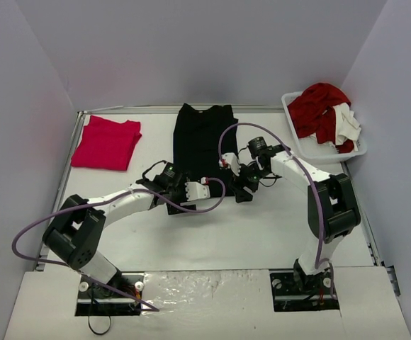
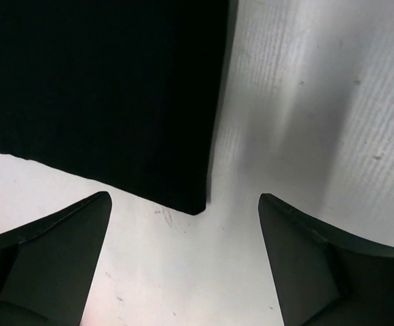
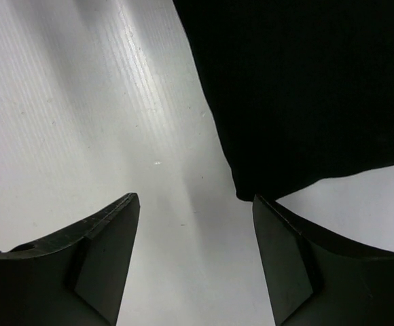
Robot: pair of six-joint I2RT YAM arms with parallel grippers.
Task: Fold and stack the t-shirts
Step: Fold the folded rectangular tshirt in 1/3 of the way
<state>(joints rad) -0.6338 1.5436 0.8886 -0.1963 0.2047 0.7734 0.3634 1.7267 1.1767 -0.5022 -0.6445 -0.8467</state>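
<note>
My left hand [image 2: 183, 204] and right hand [image 3: 195, 200] hang spread and empty at the black t-shirt's [image 1: 204, 138] 2 near corners.

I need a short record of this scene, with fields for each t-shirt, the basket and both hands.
black t-shirt: flat at centre, collar at far side
pink-red t-shirt: folded, far left
basket: far right, holds red and white clothes
left hand: open, empty, by one near corner of black t-shirt
right hand: open, empty, by the other near corner
</note>
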